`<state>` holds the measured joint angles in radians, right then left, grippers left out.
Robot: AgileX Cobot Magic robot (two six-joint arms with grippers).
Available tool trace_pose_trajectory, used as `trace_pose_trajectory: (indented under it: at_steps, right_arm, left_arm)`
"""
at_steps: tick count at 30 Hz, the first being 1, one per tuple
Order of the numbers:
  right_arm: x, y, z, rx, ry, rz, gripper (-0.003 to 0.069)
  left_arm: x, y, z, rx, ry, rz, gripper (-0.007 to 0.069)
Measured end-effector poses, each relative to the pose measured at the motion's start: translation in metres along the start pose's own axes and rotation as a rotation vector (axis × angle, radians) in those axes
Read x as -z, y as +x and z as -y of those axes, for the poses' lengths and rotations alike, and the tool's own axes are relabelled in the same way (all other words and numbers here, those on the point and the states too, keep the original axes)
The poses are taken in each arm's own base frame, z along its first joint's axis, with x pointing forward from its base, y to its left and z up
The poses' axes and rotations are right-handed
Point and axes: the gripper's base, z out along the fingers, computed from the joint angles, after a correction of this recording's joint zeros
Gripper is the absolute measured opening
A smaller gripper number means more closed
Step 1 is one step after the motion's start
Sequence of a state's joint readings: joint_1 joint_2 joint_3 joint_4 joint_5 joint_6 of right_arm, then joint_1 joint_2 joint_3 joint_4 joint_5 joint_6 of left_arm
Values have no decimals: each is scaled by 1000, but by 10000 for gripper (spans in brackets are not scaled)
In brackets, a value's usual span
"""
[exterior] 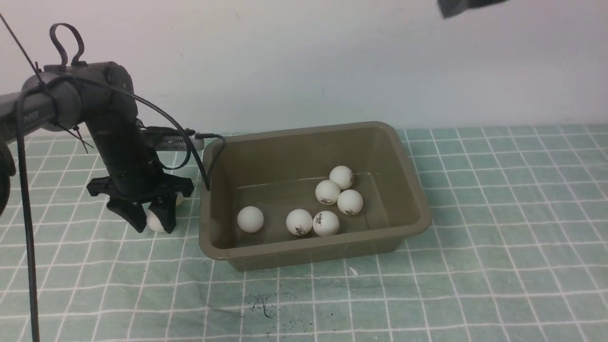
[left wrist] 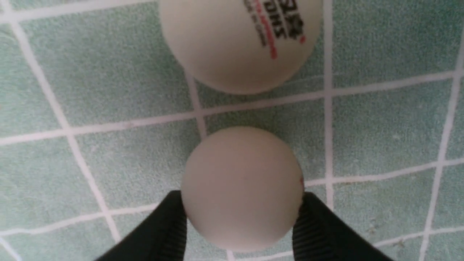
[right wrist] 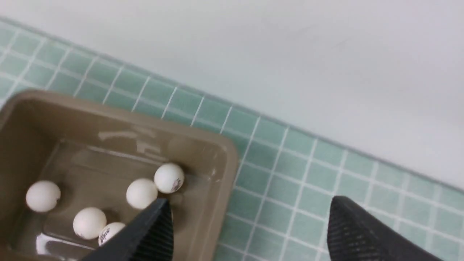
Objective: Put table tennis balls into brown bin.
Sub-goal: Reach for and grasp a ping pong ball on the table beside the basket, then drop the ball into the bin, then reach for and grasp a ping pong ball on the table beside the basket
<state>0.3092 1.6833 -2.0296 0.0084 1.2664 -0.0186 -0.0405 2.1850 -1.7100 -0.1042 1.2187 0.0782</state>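
On the checked cloth [exterior: 498, 213] stands the brown bin [exterior: 304, 142], six table tennis balls [exterior: 327, 223] inside; the right gripper [right wrist: 249, 203] hangs high, fingers wide apart, empty. Left of the bin, the left gripper [exterior: 151, 222] pinches a seventh ball [left wrist: 242, 188] on the cloth; an eighth ball [left wrist: 235, 40] lies near.

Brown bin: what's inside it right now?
Six balls lie on the floor of the bin: three clustered, two side by side, one alone at left. Its near wall hides the front strip of floor, so anything there is unseen.
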Motion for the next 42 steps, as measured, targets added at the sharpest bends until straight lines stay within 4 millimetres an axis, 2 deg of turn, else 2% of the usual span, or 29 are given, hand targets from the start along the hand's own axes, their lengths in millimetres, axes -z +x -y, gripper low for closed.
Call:
trace_pose_trajectory:
  at_steps: [2,3,4,5,7,8,9,10,12,13,15,16,18,21,23,25,27,30,31,33,35,37,40,42]
  right_arm:
    - [16,3,1,3,8,19,503]
    - [23,6,1,2,8,24,496]
    - [35,15,1,-8,8,21,476]
    - [42,26,1,-22,8,3,447]
    - [48,49,0,-46,8,-45,385]
    - [49,58,0,-53,8,-66,358]
    - [49,60,0,-54,8,-72,351]
    - [49,73,-1,-64,-1,-102,314]
    - [50,97,-4,-76,-20,-137,245]
    - [56,116,-6,-88,-37,-112,177]
    - [59,140,-7,-97,-45,-81,115]
    - [62,140,-7,-98,-46,-63,108]
    - [70,161,-8,-106,-53,-1,51]
    - [78,189,-8,-119,-56,63,0]
    - [79,202,-9,-123,-55,76,-9]
    - [81,208,-9,-125,-55,84,-12]
    - [82,212,-9,-128,-56,81,-13]
    - [83,213,-9,-129,-56,82,-13]
    - [83,213,-9,-130,-56,82,-13]
    - [83,213,-9,-130,-56,82,-13]
    - [83,213,-9,-130,-56,86,-13]
    - [84,212,-9,-132,-58,94,-13]
    - [84,211,-9,-132,-58,105,-14]
    - [84,211,-9,-132,-58,106,-13]
  left_arm:
    - [15,0,2,-6,-5,41,338]
    - [30,2,5,-13,-7,79,338]
    - [49,6,10,-23,-7,123,338]
    - [80,14,21,-48,-4,200,338]
    - [114,28,47,-105,28,285,338]
    - [125,34,57,-133,44,310,338]
    - [125,34,60,-140,48,310,338]
    - [132,39,73,-179,66,328,338]
    - [132,41,98,-238,96,355,338]
    - [122,37,114,-271,108,354,338]
    - [100,30,131,-299,112,325,338]
    - [100,30,131,-299,112,325,338]
    - [76,23,142,-314,112,290,353]
    - [54,16,149,-330,98,254,452]
    - [55,11,148,-344,67,255,505]
    - [65,8,138,-349,-9,256,498]
    - [76,4,118,-297,-74,257,401]
    - [86,-5,68,-158,-123,272,123]
    - [88,-6,51,-107,-117,270,70]
    - [86,-8,26,-28,-68,256,17]
    - [80,-11,15,-20,-9,243,17]
    - [70,-15,14,-47,28,229,40]
    - [50,-24,14,-77,49,224,149]
    - [36,-31,11,-76,39,236,279]
